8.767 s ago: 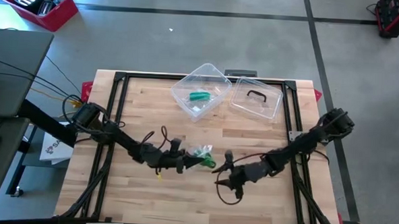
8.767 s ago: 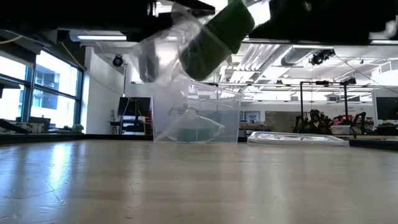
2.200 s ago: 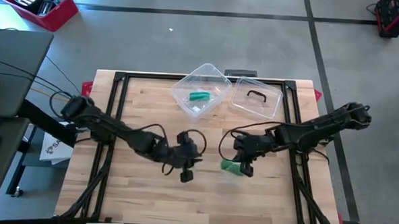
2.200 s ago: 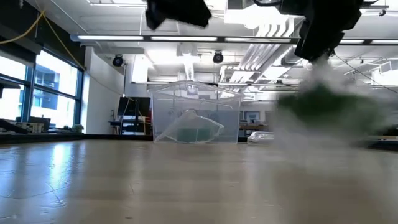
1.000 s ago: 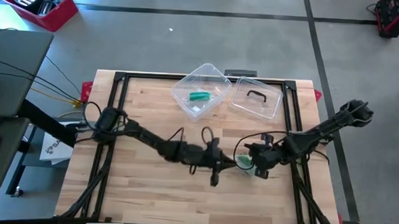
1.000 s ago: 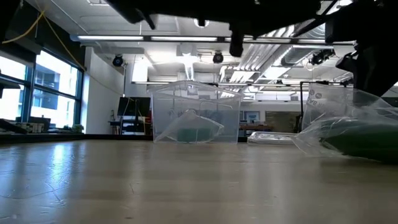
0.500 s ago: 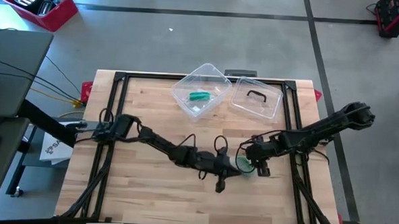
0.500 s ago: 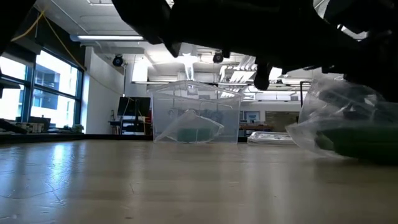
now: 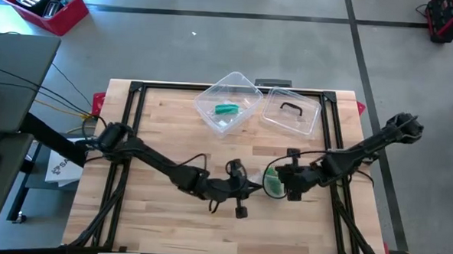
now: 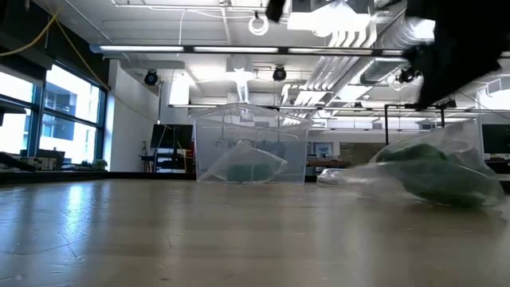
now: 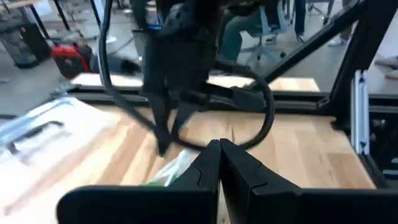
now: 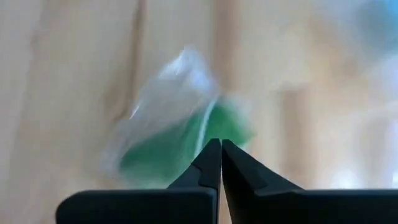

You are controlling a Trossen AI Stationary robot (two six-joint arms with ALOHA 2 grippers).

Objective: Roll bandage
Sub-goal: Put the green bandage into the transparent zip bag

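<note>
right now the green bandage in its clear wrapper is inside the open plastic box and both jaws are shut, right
Not quite. The wrapped green bandage lies on the bare table, between the left gripper and right gripper, as the high view shows; the plastic box holds a separate green roll. Both jaws are shut.

My green rolled bandage (image 9: pixel 272 183) sits in a clear plastic wrapper on the pale striped wooden counter (image 9: pixel 154 216); my tools are black.

Grey floor (image 9: pixel 176 56), tall windows (image 10: pixel 48 119), bright ceiling lights (image 10: pixel 343 24).
</note>
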